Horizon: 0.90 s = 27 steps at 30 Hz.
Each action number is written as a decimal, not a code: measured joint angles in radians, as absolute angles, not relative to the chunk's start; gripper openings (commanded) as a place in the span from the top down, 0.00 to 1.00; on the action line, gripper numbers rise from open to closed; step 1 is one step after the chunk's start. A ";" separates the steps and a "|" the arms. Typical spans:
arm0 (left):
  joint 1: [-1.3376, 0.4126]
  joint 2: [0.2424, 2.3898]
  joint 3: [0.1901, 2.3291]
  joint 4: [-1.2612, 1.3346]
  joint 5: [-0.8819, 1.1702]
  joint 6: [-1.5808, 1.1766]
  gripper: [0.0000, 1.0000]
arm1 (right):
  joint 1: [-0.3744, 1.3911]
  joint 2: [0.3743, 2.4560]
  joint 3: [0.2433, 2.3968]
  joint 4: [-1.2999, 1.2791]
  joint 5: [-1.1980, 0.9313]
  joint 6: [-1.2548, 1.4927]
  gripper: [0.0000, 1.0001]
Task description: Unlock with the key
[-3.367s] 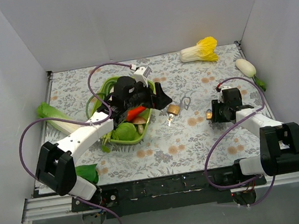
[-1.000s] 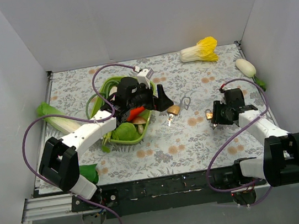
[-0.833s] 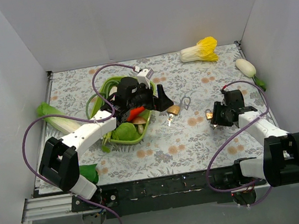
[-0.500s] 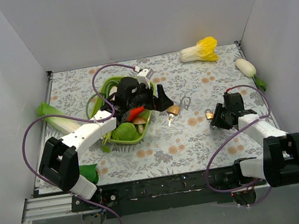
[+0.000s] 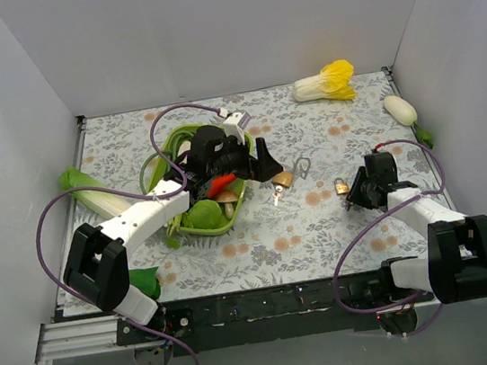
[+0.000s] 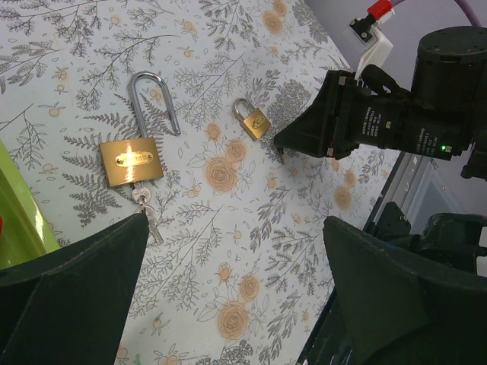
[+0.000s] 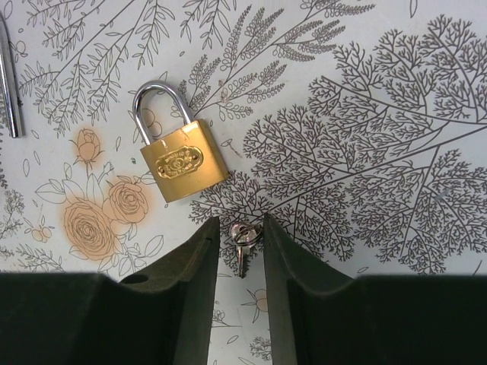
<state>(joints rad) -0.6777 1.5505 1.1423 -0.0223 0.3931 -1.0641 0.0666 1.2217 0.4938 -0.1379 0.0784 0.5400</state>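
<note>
The key [image 7: 242, 242] is tiny and silvery and lies between my right gripper's fingertips, its blade pointing back at the wrist. My right gripper [image 7: 242, 222] has its jaws drawn in close on the key's head, low over the table [image 5: 355, 194]. Just beyond it lies a small brass padlock [image 7: 181, 161], also seen from above [image 5: 341, 187]. A larger brass padlock [image 6: 131, 161] with a long silver shackle lies near the middle [image 5: 283, 179], with another key [image 6: 149, 217] at its base. My left gripper [image 6: 236, 228] is wide open and empty, hovering above it [image 5: 266, 163].
A green basket [image 5: 171, 141] of vegetables sits under the left arm. A yellow-green cabbage [image 5: 326, 82] lies at the back, a white radish [image 5: 400, 109] at the right wall, leafy greens [image 5: 90, 190] at the left edge and more greens [image 5: 144, 283] at the front left.
My right gripper has turned and closed its jaws further, hardly moving from its place. The left gripper shifted slightly right early on, then stayed still.
</note>
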 measured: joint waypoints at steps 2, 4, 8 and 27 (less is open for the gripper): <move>-0.678 1.551 1.142 -0.022 0.393 -1.064 0.02 | 0.067 1.227 0.494 -0.128 0.080 0.547 0.66; -0.678 1.551 1.142 -0.022 0.394 -1.064 0.02 | 0.067 1.230 0.494 -0.122 0.080 0.553 0.68; -0.678 1.551 1.142 -0.022 0.395 -1.064 0.02 | 0.067 1.231 0.493 -0.121 0.080 0.564 0.73; -0.678 1.551 1.142 -0.022 0.401 -1.064 0.02 | 0.067 1.223 0.493 -0.120 0.072 0.611 0.99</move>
<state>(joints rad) -0.6777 1.5505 1.1423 -0.0223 0.4007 -1.0637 0.0666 1.2228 0.4927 -0.1204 0.0715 0.6113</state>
